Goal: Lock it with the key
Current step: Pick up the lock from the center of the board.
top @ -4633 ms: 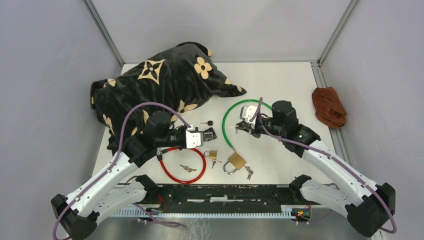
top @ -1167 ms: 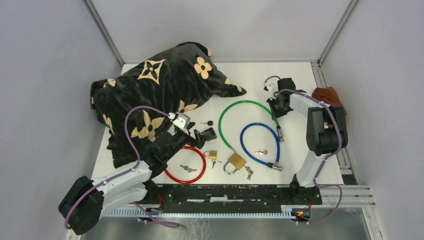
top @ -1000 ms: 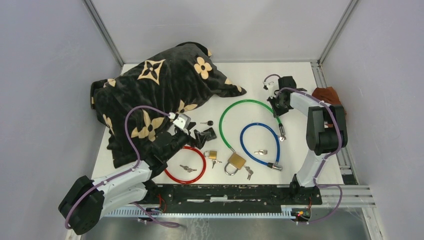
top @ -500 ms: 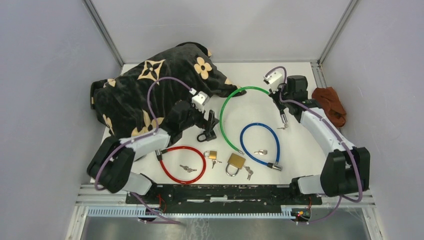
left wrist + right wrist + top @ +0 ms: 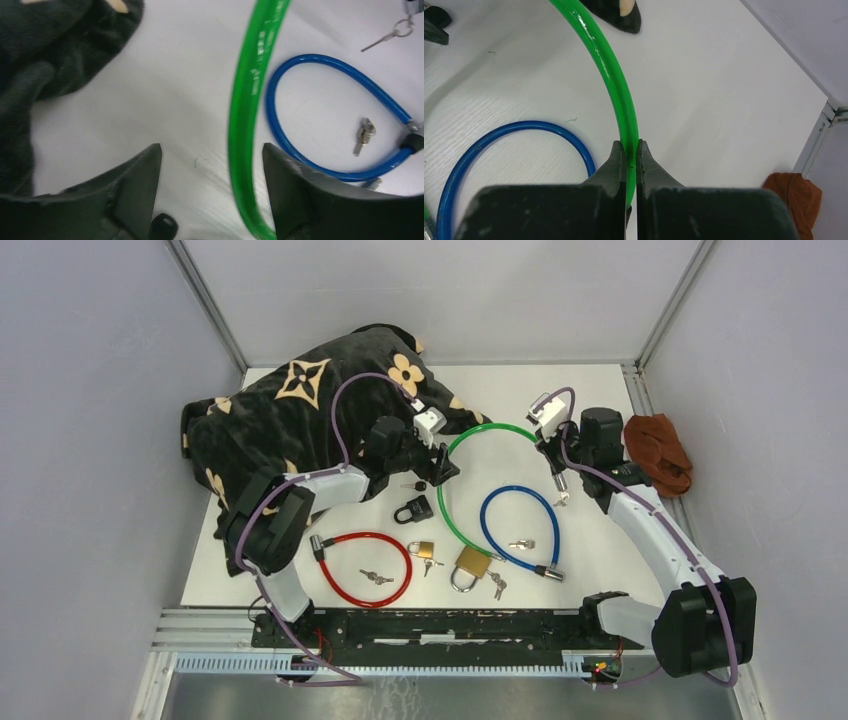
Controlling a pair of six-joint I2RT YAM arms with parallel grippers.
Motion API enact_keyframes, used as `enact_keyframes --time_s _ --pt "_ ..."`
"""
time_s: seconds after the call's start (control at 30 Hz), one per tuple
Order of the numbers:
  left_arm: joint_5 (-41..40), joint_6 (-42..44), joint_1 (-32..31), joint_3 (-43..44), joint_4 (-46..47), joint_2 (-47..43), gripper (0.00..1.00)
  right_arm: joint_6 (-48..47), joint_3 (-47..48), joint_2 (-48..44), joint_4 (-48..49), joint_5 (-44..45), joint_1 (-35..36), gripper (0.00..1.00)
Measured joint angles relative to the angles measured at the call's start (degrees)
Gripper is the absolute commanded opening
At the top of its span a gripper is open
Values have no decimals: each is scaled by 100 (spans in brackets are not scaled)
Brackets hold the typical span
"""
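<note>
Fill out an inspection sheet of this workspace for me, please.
Surface: white table.
Job's things: green cable lock gripped near one end; blue cable lock, red cable lock, black padlock, two brass padlocks, keys lie flat.
Clutter: black patterned blanket far left; brown cloth by right rail.
End effectors: right end effector shut on green cable lock; left end effector open, straddling it.
Cables: purple cables along both arms, no snag seen.
Surroundings: grey walls, metal frame.

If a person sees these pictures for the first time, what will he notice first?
The bright green cable loop in the middle stands out; the right tool is shut on its far right part. A large black plush cloth with beige flowers fills the far left.
</note>
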Motion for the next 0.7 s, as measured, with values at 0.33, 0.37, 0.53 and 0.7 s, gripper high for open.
enact_keyframes --time_s 0.33,0.37,0.53,0.7 --pt "750 280 -92 -199 24 -323 2 -48 72 26 -155 -575 -13 46" --pt "817 420 -87 -264 0 -483 2 -74 166 57 -280 -688 -13 51" --pt "981 1121 -129 -520 -212 -1451 2 -258 479 20 -525 -1117 -37 62" --pt "1071 1580 -125 -859 -337 -2192 2 -579 573 -50 -857 -1821 -105 63"
